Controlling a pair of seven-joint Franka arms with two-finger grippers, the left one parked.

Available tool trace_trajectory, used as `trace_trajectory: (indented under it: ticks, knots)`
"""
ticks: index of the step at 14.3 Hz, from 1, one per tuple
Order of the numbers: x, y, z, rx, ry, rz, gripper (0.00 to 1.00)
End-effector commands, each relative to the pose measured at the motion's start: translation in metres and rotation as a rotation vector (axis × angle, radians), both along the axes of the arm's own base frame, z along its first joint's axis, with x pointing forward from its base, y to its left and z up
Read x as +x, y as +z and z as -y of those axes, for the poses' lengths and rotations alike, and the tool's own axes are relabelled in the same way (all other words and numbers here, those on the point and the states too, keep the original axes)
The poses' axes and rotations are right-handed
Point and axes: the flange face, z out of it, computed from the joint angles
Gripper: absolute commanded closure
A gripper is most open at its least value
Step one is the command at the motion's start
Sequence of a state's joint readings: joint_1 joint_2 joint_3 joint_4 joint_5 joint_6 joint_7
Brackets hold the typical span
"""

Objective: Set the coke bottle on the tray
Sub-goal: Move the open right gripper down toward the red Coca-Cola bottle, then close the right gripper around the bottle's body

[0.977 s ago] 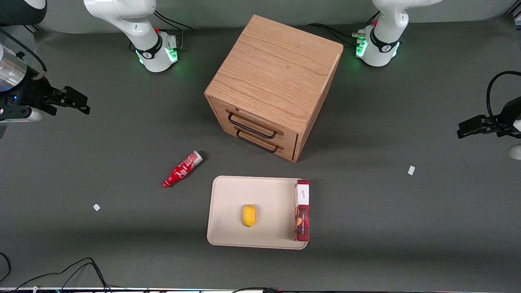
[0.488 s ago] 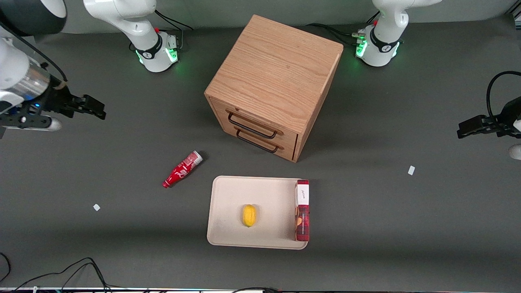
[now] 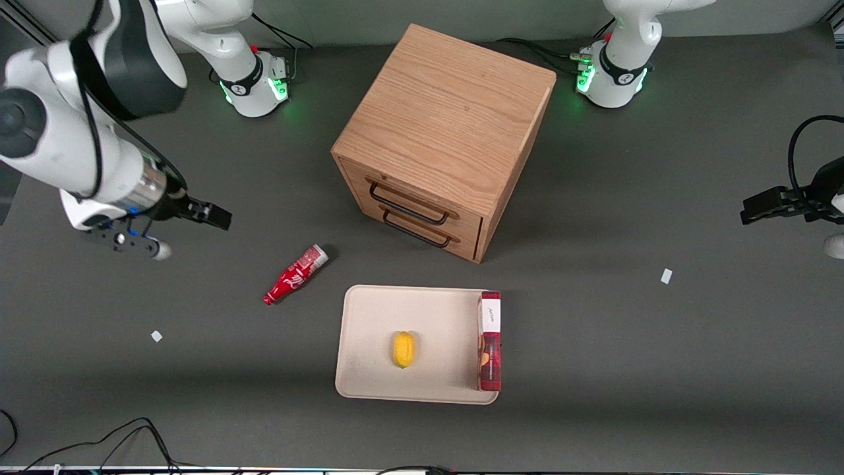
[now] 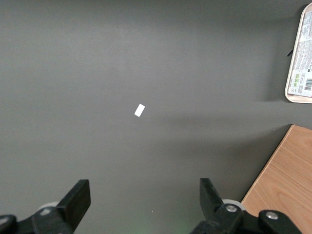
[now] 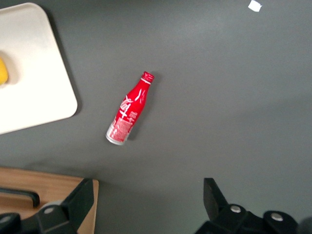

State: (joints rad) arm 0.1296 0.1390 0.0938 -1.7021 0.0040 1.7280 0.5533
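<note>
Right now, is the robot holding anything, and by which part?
Nothing is held. The gripper hangs open above the table, apart from the coke bottle, which lies on its side beside the tray.

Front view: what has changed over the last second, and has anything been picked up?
The gripper has moved in from the working arm's end of the table toward the coke bottle, open, holding nothing and apart from it. The bottle lies on its side on the table as before, beside the tray, not on it. The lemon and red box on the tray and the wooden drawer cabinet have not moved.
</note>
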Motion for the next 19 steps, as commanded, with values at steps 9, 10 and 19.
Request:
trace_trajectory:
  ticks: [9, 10, 19]
  knots:
    - [0.024, -0.213, -0.035, 0.023, -0.382, 0.016, 0.00]
    - [0.022, -0.232, -0.035, 0.023, -0.398, 0.013, 0.00]
    - [0.003, -0.306, -0.050, 0.009, -0.428, -0.015, 0.00]
